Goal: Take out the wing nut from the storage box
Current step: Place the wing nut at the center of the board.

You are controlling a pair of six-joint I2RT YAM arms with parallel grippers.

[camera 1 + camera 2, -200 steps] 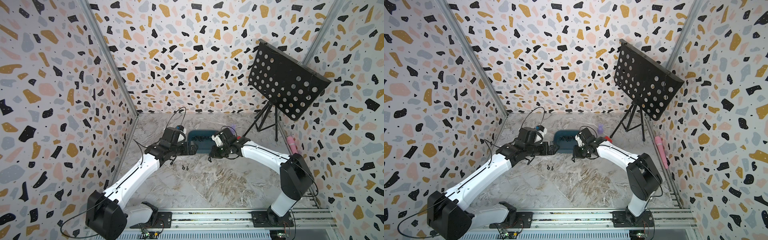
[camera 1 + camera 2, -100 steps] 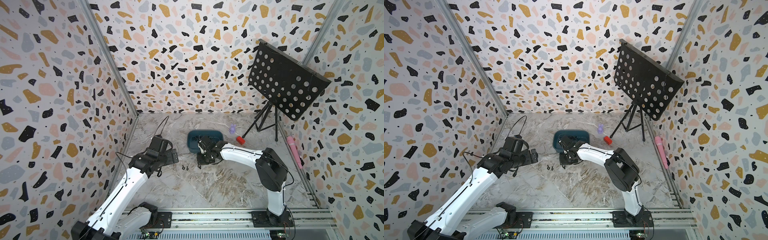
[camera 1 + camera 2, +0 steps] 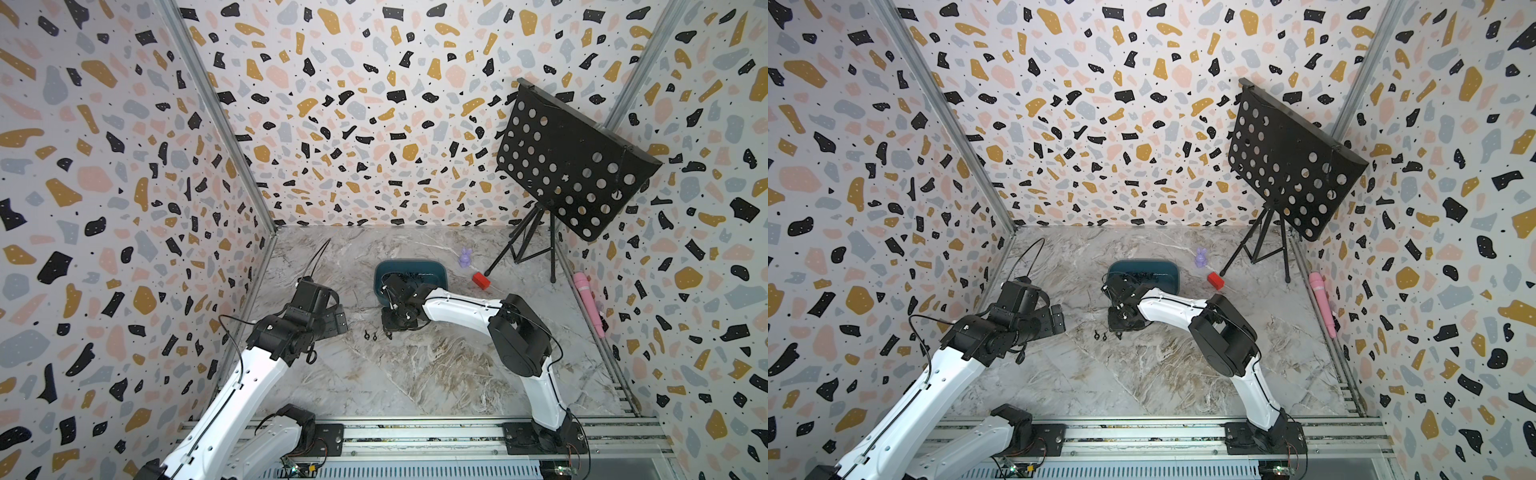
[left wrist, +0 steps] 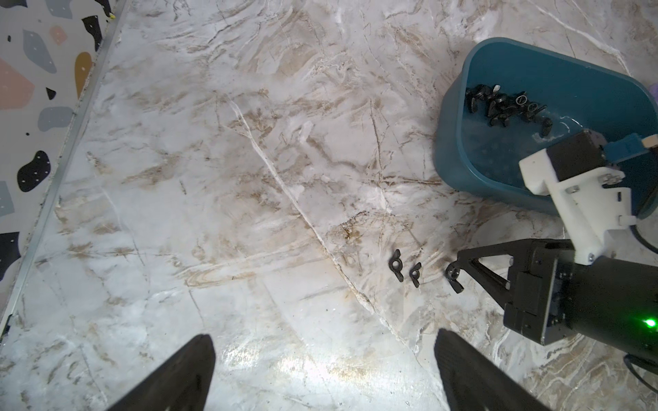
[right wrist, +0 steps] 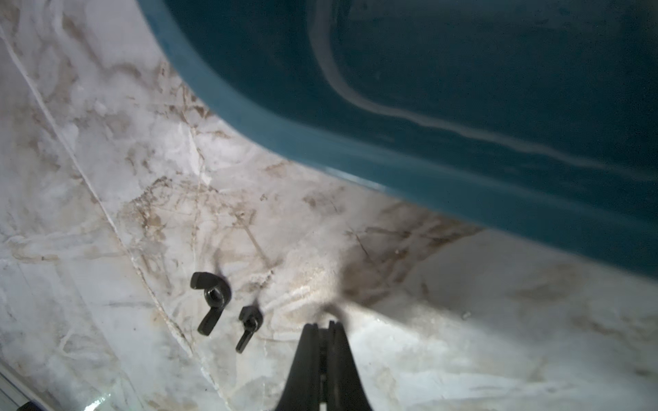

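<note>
Near the storage box (image 3: 432, 274) lies a red block (image 3: 481, 280).

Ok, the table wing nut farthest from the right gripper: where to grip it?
Probably come straight down on the wing nut and pinch across its hub: it lies flat, hole up, wings spread sideways. The neighbouring nut sits close, so the jaws need care there.

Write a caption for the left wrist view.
Two wing nuts lie on the table; a third is at the right gripper's shut fingers, near the storage box.
</note>
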